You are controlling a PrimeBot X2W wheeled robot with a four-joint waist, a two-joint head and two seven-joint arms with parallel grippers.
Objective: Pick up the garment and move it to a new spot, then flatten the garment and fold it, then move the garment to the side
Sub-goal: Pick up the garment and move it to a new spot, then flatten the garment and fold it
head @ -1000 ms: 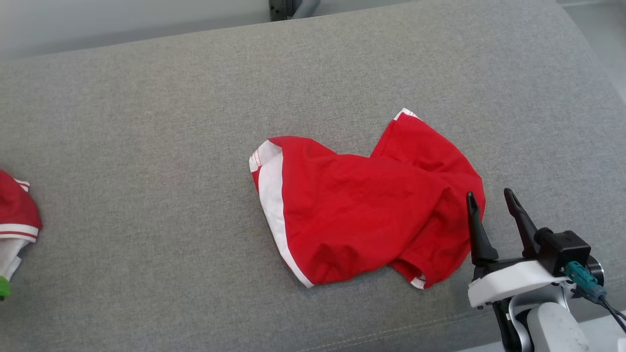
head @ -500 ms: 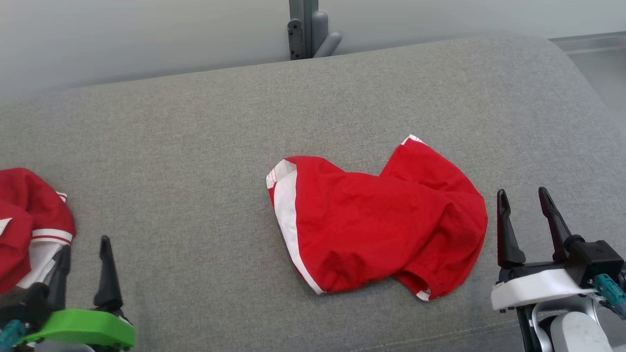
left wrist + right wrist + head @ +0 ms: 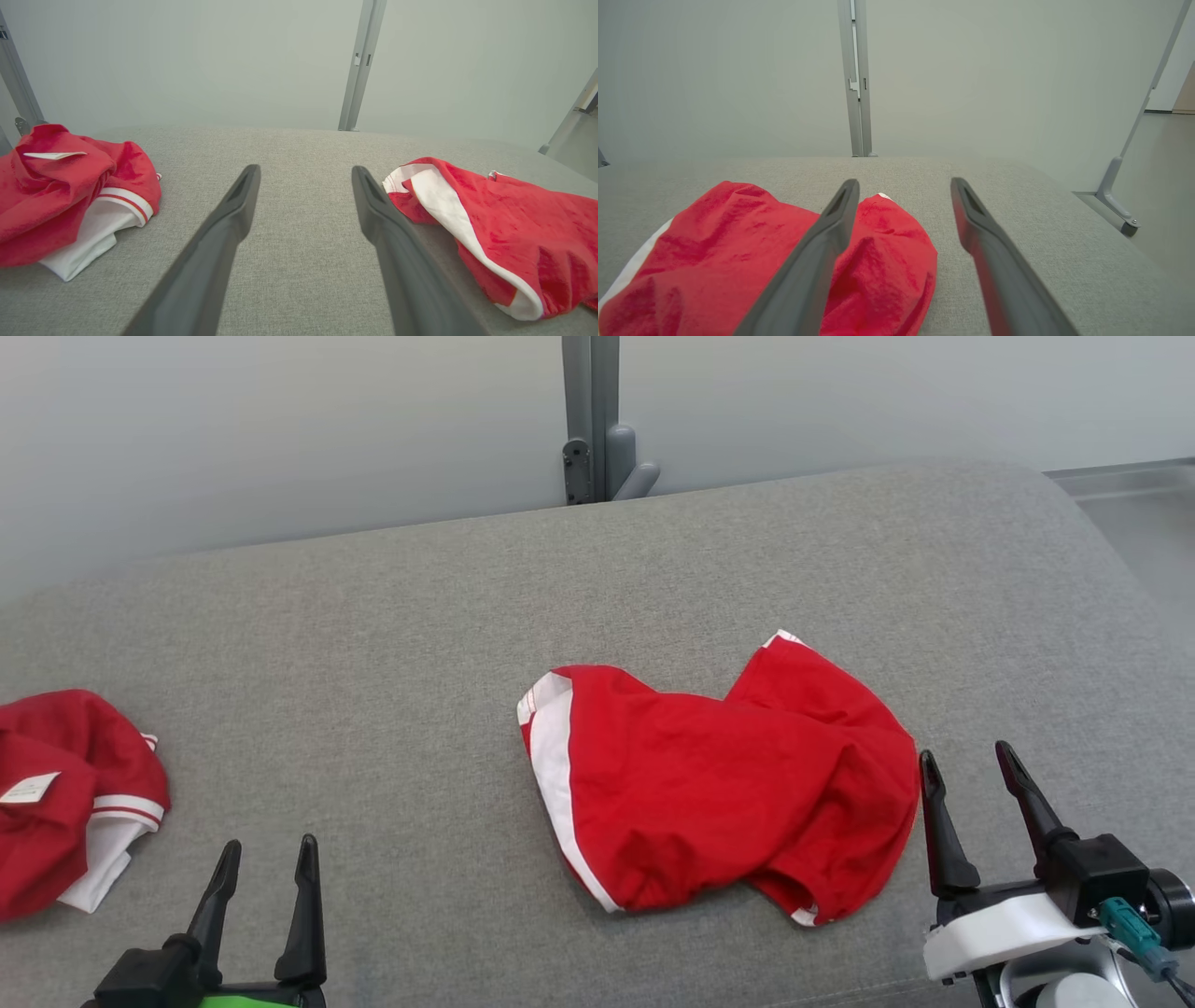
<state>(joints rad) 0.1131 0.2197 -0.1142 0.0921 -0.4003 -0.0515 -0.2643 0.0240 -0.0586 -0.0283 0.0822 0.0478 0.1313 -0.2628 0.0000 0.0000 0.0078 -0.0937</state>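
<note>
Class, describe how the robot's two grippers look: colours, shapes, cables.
Both have two long, dark, tapering fingers. The left gripper has a green bracket; the right gripper a white bracket, plus a black block, teal connector and thin black cable.

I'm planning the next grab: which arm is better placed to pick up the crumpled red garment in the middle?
Right. The right gripper stands open just beside the right edge of the middle garment. The left gripper, also open, sits farther off, with bare grey cushion between.
</note>
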